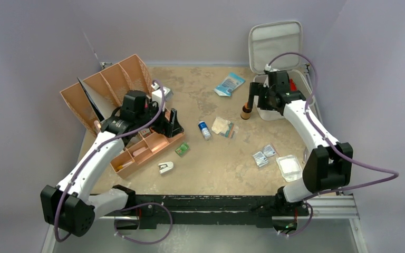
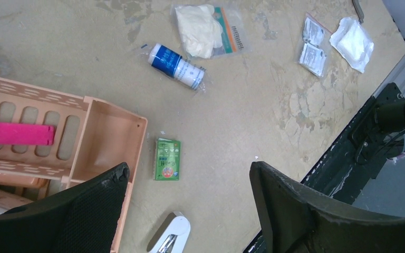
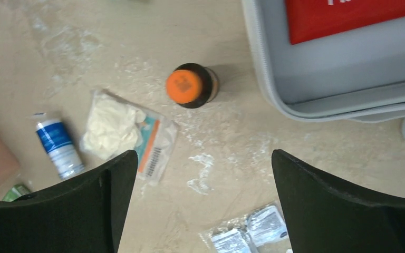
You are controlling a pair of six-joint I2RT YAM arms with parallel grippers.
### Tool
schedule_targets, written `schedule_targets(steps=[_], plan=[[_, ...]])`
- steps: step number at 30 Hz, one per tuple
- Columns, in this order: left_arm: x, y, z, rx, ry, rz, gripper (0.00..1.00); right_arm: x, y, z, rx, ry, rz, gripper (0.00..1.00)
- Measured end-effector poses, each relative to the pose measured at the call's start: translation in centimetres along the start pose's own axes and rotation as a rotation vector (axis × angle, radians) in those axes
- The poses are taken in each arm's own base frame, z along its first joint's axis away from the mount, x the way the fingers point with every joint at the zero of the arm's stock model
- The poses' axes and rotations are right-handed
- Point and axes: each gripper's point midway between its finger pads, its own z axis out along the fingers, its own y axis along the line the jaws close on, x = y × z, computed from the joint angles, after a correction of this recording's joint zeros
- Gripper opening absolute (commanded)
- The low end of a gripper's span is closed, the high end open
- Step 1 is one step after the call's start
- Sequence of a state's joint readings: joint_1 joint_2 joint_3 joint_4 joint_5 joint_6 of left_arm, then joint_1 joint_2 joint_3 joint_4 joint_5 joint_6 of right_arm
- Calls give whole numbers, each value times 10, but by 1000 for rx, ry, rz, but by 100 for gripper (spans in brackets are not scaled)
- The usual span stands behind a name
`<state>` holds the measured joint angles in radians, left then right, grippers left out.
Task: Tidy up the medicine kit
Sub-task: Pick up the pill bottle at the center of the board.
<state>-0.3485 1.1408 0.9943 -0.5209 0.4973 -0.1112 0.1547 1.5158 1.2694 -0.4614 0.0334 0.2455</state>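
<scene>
Top external view. Worn, sandy bench strewn with loose supplies between two arms. At far right, kit open, lid propped upright against the back wall, apparently to leave the shell free for loading from above. Shell mostly hidden under the right arm. At far left, tall tray tilted against the wall. Beside it, low tray flat on the bench, compartments up, likely for sorting small items.

Right wrist view. Corner of the kit shell at upper right, with red pouch lying inside. Just beside the shell wall, outside it and not touching, bottle with orange cap, upright on the bench, probably staged there for packing. Above and slightly nearer than the bottle, right tool spread wide and holding nothing. Judged stage: early, with most supplies not yet in the kit.

Left wrist view. Over bare bench at the low tray's corner, left tool likewise spread wide and empty. Near the gap between its fingers, green box, flat and just beside the tray. A likely next pick, easy to pinch across its long edges.

Smaller items, all loose on the bench:
- glove packet at mid-bench
- blue packet toward the back
- pad packet by the right arm
- tube on its side, apt to roll
- sachets
- white clip
</scene>
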Motion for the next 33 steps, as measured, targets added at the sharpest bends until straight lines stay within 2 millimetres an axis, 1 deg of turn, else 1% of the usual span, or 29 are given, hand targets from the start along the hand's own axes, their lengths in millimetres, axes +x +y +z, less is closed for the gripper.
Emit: schedule_targets(steps=[3, 5, 10, 11, 16, 18, 21, 23, 28, 33], plan=[[-4, -3, -9, -11, -34, 18, 84, 2, 14, -2, -19, -5, -24, 92], [-2, -4, -12, -14, -43, 23, 84, 4, 15, 2, -11, 1, -30, 84], [6, -2, -9, -13, -22, 12, 84, 10, 13, 28, 3, 29, -36, 63], [6, -2, -8, -12, -19, 10, 84, 12, 14, 33, 4, 38, -39, 61], [7, -2, -8, -9, -17, 9, 84, 22, 18, 57, 12, 77, -52, 59], [7, -2, -8, -9, -17, 10, 84, 19, 18, 63, 22, 75, -56, 58], [7, -2, -8, -7, -17, 10, 84, 15, 18, 69, 34, 63, -61, 52], [7, -2, -8, -6, -17, 10, 84, 13, 17, 73, 42, 57, -64, 47], [7, -3, -8, -6, -17, 10, 84, 9, 17, 83, 50, 53, -73, 29], [7, -2, -8, -6, -17, 10, 84, 7, 17, 82, 51, 50, -84, 11]])
